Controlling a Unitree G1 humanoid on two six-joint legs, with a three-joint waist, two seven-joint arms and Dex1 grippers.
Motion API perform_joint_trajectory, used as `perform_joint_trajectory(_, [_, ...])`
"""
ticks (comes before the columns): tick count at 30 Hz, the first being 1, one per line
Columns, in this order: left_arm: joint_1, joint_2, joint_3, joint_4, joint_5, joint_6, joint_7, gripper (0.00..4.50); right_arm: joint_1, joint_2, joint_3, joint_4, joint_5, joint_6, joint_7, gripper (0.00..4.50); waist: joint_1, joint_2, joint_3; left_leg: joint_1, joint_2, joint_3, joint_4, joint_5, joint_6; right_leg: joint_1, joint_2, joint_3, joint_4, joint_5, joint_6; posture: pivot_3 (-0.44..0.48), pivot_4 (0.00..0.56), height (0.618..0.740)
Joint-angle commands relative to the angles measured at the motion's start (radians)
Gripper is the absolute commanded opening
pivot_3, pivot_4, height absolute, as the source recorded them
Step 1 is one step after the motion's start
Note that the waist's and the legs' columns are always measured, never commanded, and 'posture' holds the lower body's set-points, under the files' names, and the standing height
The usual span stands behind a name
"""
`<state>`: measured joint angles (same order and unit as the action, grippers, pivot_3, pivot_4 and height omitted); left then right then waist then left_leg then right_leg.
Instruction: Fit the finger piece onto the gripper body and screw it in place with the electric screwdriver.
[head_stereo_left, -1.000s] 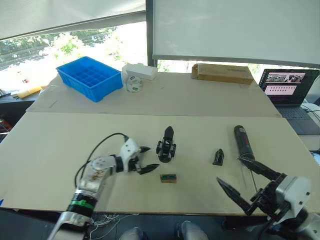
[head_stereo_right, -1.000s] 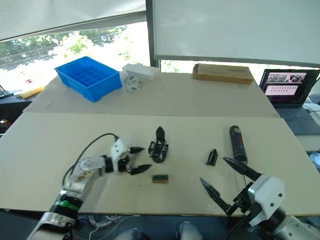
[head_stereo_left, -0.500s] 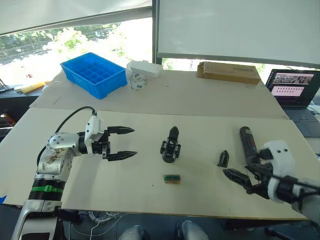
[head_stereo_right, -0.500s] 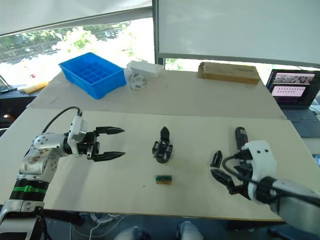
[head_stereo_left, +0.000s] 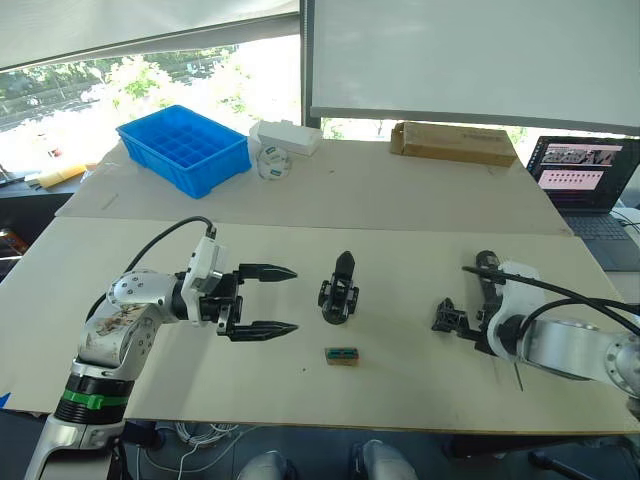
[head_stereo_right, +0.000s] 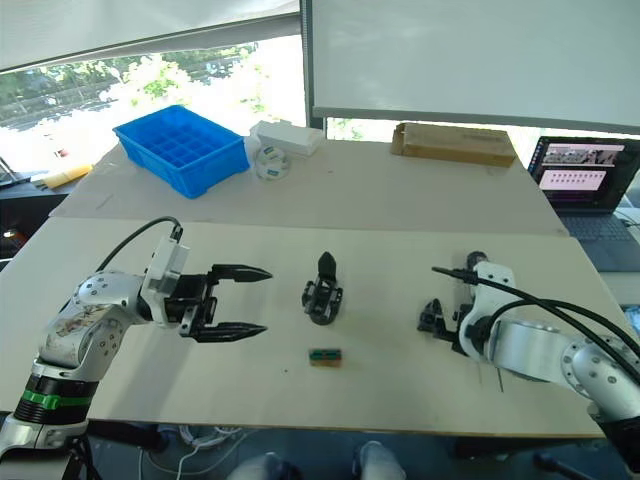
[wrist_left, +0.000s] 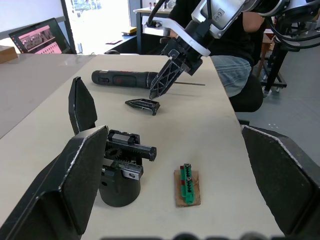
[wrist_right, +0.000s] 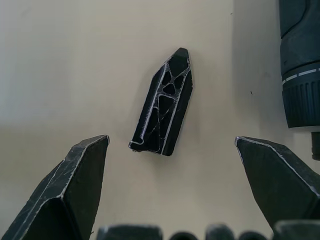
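Hovering with its fingers spread wide, our right gripper (wrist_right: 170, 200) brackets the finger piece (wrist_right: 163, 103), which lies flat at frame centre, pointing away, beside the electric screwdriver (wrist_right: 300, 60).

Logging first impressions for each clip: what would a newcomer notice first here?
Probably the right gripper, open and poised right over the finger piece, which lies flat on the table beside the electric screwdriver. Next, the left gripper, also open, pointing at the gripper body standing upright mid-table, with a small green connector block lying in front of it.
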<state>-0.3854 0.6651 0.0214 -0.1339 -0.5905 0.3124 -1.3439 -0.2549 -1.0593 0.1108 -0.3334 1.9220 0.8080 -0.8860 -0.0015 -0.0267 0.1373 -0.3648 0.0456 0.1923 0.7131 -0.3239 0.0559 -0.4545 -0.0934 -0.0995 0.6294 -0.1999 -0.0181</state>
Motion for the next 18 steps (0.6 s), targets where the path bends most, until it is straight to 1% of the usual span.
perform_joint_trajectory(1, [0.012, 0.006, 0.019, -0.054, -0.024, 0.013, 0.021, 4.49, -0.041, 0.036, 0.006, 0.015, -0.030, 0.024, -0.033, 4.50, -0.002, 0.000, 0.000, 0.000, 0.000, 0.000, 0.000, 0.000, 0.000, 0.000, 0.000, 0.000, 0.000, 0.000, 0.000, 0.000, 0.150, 0.740])
perform_joint_trajectory(7, [0.026, 0.003, 0.018, -0.073, -0.028, 0.021, 0.037, 4.49, -0.075, 0.116, 0.041, 0.049, -0.090, 0.070, -0.075, 4.50, -0.005, 0.001, 0.000, -0.001, 0.000, 0.001, 0.000, 0.000, 0.000, -0.001, 0.001, 0.000, 0.000, 0.000, 0.000, 0.000, 0.150, 0.740])
perform_joint_trajectory(15, [0.021, 0.001, 0.016, -0.071, -0.029, 0.020, 0.040, 4.49, -0.051, 0.191, 0.028, 0.077, -0.177, 0.115, -0.087, 4.50, -0.010, 0.000, -0.001, 0.000, 0.000, 0.002, 0.000, 0.000, 0.000, 0.000, 0.001, 0.000, 0.000, 0.000, 0.000, 0.000, 0.150, 0.740])
perform_joint_trajectory(16, [0.021, 0.001, 0.016, -0.070, -0.028, 0.019, 0.039, 4.50, -0.045, 0.199, 0.024, 0.078, -0.184, 0.117, -0.089, 3.96, -0.010, 0.000, -0.001, 0.000, 0.000, 0.002, 0.000, 0.000, 0.000, 0.000, 0.001, 0.000, 0.000, 0.000, 0.000, 0.000, 0.150, 0.740])
perform_joint_trajectory(18, [0.022, 0.001, 0.018, -0.071, -0.029, 0.018, 0.039, 4.50, -0.036, 0.215, 0.018, 0.073, -0.187, 0.122, -0.094, 3.35, -0.011, -0.001, -0.002, 0.001, 0.000, 0.002, 0.000, 0.000, 0.000, 0.000, 0.001, 0.000, 0.000, 0.000, 0.000, 0.000, 0.150, 0.740])
